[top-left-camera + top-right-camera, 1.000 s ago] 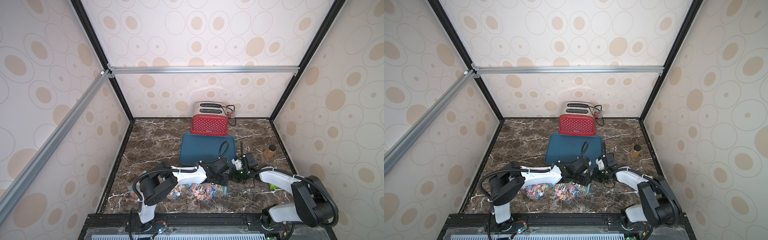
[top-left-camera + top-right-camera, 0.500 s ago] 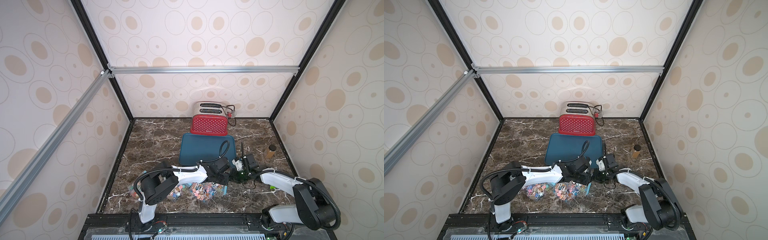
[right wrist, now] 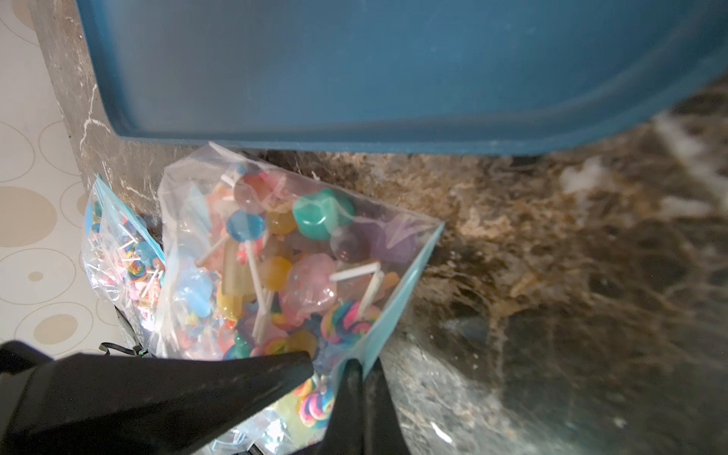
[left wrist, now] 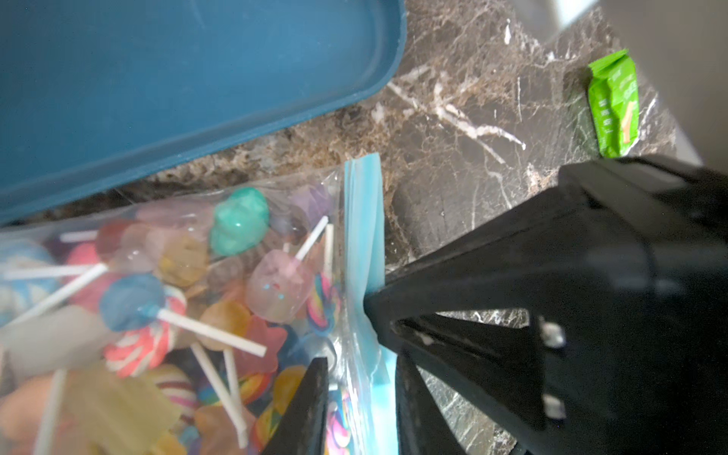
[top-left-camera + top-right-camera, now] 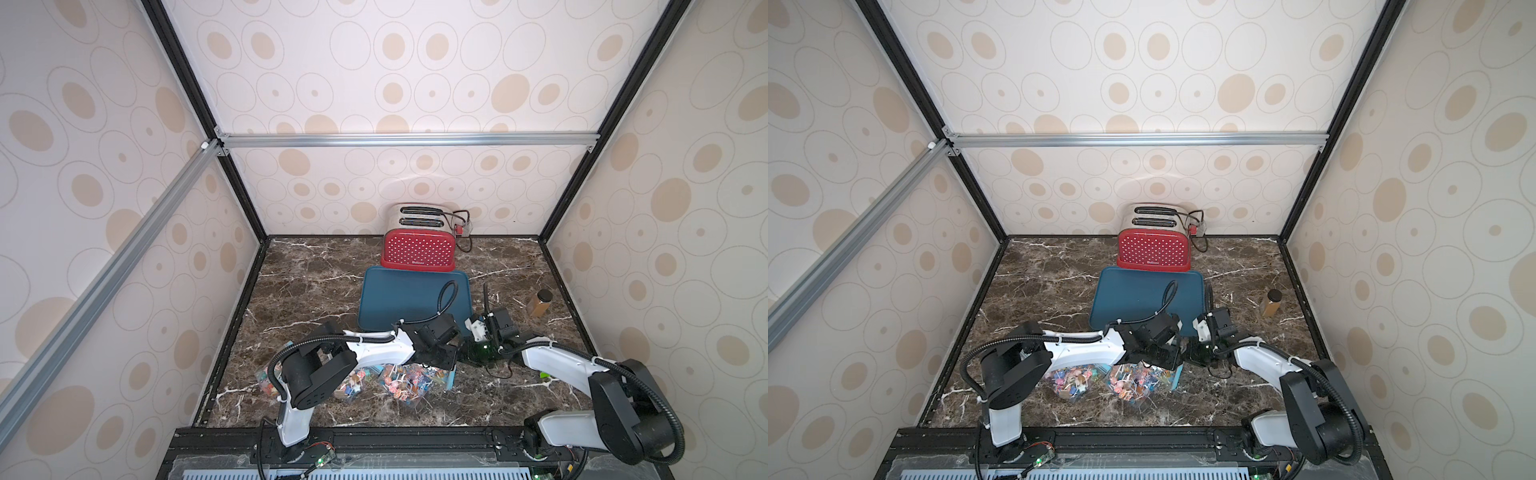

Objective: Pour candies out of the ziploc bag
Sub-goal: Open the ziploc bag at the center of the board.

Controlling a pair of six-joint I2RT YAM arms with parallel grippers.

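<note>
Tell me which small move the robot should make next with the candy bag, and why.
Probably close the left gripper on the blue zip strip: its jaws stand apart astride it, the right gripper is shut on that strip, and the candies lie inside the ziploc bag.

Top views: bright, even light; walls [image 5: 415, 62] bow at edges. Wrist views: soft close up, marble table [image 3: 591, 275] smeared, glints on ziploc bag [image 3: 185, 189], perhaps from overhead.

Lower middle of both top views: the left gripper [image 5: 448, 365] loosens, its jaws now standing wider apart around the light-blue zip strip [image 5: 451, 377] of the clear plastic ziploc bag [image 5: 399, 384] than before.
</note>
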